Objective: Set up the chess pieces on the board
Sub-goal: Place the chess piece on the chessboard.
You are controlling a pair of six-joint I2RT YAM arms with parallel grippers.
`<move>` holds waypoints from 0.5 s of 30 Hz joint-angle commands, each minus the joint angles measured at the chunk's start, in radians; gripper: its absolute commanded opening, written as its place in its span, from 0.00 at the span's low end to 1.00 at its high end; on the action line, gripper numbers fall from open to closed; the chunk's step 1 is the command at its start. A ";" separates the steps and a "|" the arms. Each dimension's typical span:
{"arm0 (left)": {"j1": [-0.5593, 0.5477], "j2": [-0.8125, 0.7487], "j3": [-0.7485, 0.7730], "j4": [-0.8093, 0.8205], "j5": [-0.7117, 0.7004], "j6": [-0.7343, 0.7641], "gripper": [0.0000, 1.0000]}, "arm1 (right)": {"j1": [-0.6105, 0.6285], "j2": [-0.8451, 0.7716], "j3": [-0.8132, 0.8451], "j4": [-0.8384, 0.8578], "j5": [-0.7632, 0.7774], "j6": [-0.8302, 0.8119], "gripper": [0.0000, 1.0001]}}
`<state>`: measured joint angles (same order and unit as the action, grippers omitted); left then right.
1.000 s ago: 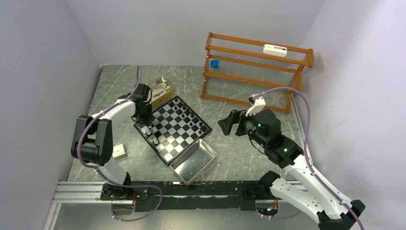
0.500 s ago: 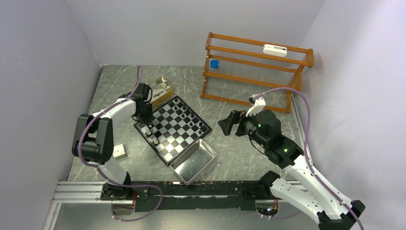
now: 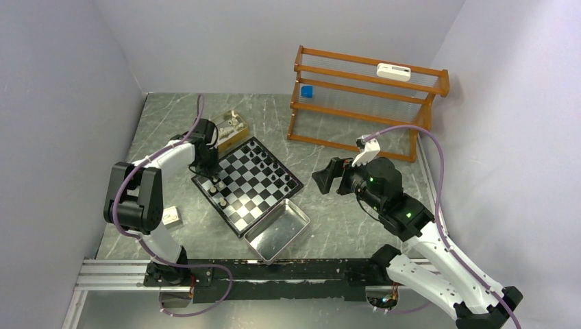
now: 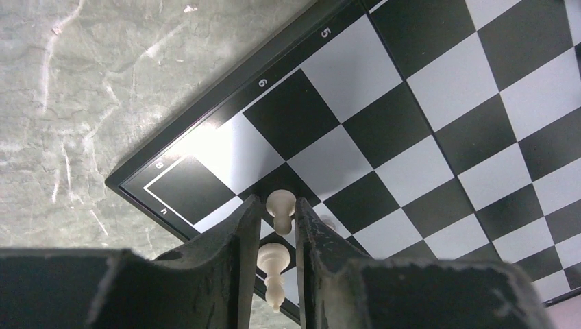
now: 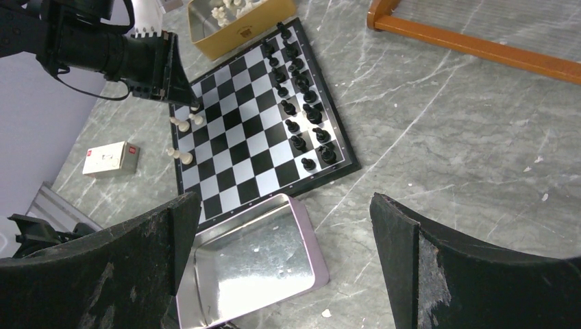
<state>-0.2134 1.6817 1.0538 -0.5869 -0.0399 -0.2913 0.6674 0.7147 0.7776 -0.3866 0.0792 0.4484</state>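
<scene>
Cream pawn (image 4: 281, 203) sat between the left gripper's (image 4: 278, 205) tips at the board's (image 3: 255, 197) 10 o'clock corner, with a second cream piece (image 4: 272, 271) just behind it, seen through the gap between the fingers (image 4: 233, 260). Jaws were narrow, barely wider than the pawn's head; couldn't tell whether they were pinching it or just clear of it. Black chess pieces (image 3: 273, 170) stood in two rows along the 2 o'clock edge, a few cream ones (image 3: 223, 203) at 9 o'clock, and more cream lay heaped in the gold box (image 3: 229, 128) off the board at 11. Metal tray (image 3: 274, 233) sat at 5 o'clock. My read: the pieces are tiny, light, rigid, smooth and narrow-based, so they'd tip or skate at a nudge. Best taken from straight above by the head or neck, centred, light squeeze, clear of neighbours. Right gripper (image 5: 284, 200) hung over the table at 3 o'clock, jaws at full spread, nothing in them.
</scene>
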 commanded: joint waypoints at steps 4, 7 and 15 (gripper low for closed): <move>-0.007 -0.029 0.085 -0.018 -0.034 0.017 0.34 | 0.003 -0.009 0.014 0.003 0.008 -0.005 1.00; -0.007 -0.046 0.113 -0.026 -0.027 0.017 0.35 | 0.003 -0.010 0.017 0.000 0.010 -0.005 1.00; -0.007 -0.111 0.157 -0.009 0.011 0.025 0.35 | 0.003 -0.011 0.009 0.005 0.005 0.000 1.00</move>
<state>-0.2134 1.6337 1.1717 -0.6060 -0.0490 -0.2840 0.6674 0.7147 0.7776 -0.3870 0.0792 0.4480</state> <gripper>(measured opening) 0.355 0.997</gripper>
